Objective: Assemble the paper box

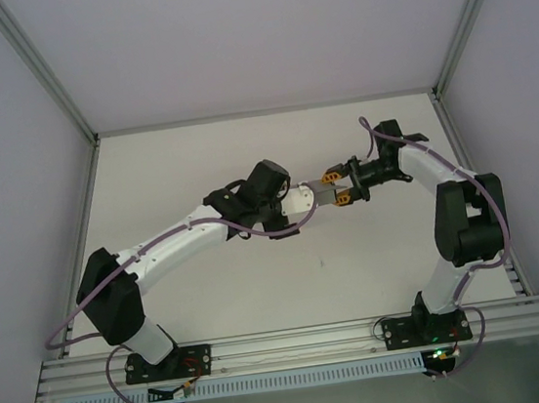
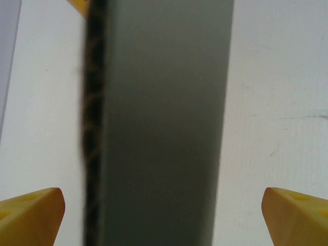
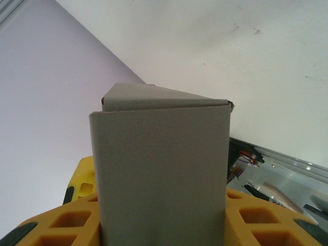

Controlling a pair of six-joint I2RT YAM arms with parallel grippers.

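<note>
- The left arm starts at its base on the aluminium rail at the lower left of the top view. It slants up and right to mid-frame, with a purple cable looped beside it.
- The right arm stands at the lower right, bends at an elbow near the right edge and points left toward the centre.
- Just above the centre of the frame, the left hand and right hand face each other. The small grey paper box sits between them.
- In the left wrist view the left hand is wide. Its yellow fingertips sit in the lower corners, each apart from the paper box, with white tabletop showing in the gaps. The box runs as a grey band from top to bottom of the frame, with a dark raw edge along its left side.
- In the right wrist view the right hand holds the paper box. Yellow fingers lie against both sides at the bottom of the frame, and a folded flap closes the box's upper end.
- Behind it are the tabletop and a pale wall at the left.
</note>
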